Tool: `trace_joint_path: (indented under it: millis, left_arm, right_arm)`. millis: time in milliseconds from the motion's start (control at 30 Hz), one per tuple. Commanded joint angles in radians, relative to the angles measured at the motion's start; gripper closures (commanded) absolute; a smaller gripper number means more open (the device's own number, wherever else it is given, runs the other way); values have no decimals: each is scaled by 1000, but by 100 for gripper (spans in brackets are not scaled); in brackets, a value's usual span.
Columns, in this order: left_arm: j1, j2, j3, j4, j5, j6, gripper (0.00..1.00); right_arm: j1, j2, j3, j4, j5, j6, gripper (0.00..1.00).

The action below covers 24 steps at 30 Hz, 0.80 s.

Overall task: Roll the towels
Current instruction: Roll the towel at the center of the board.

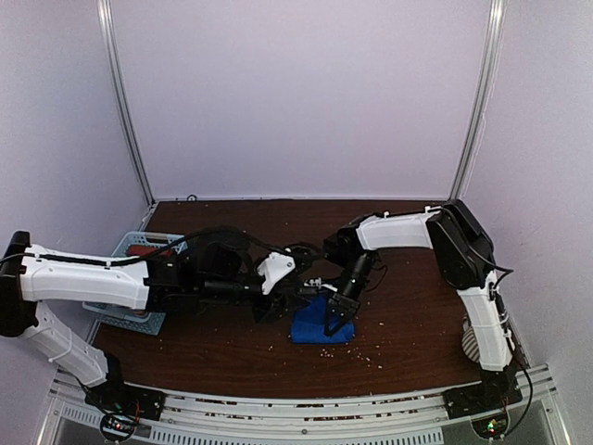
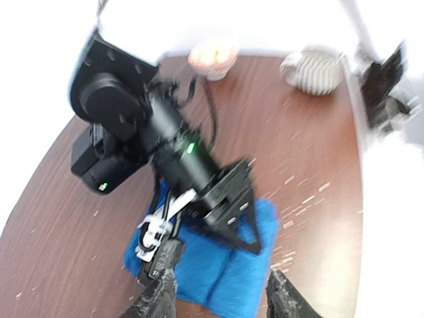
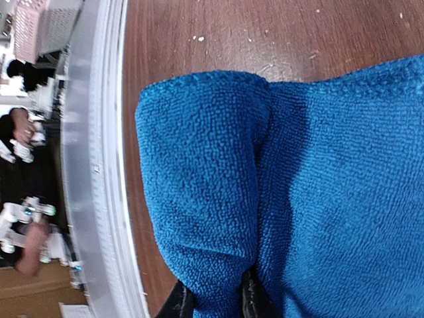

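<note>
A royal blue towel (image 1: 315, 326) lies partly folded on the brown table near the front middle. My right gripper (image 1: 339, 318) comes down on it from behind. In the right wrist view the right gripper (image 3: 212, 306) is shut on a thick rolled fold of the blue towel (image 3: 205, 185), with the fingertips (image 3: 180, 306) pressed into the pile. In the left wrist view the left gripper (image 2: 222, 301) hovers part open well above the table, its fingers (image 2: 158, 297) spread with nothing between them. The right gripper (image 2: 228, 209) sits on the towel's near side.
A light blue basket (image 1: 130, 278) with something red inside stands at the left under my left arm. An orange-patterned bowl (image 2: 212, 58) and a white ribbed object (image 2: 315, 69) stand toward the right edge. Pale crumbs (image 1: 347, 352) dot the table in front of the towel.
</note>
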<state>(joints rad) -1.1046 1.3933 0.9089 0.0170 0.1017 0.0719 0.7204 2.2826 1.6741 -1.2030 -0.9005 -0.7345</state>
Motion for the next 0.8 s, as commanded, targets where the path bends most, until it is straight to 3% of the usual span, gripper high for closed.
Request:
trace_joint_path:
  millis: [0,433,767]
  left_arm:
    - [-80,156,45,-14,-215,150,53]
    - [-112,453,181,-28,-137,199,54]
    - [-112,505,221,-90,-63,227,56]
  right_arm:
    - [7,146,17,-94,65,26,82]
    - [5,127,-5,-76,67,12,81]
    - [-7,108,-3,-81,71,-9,81]
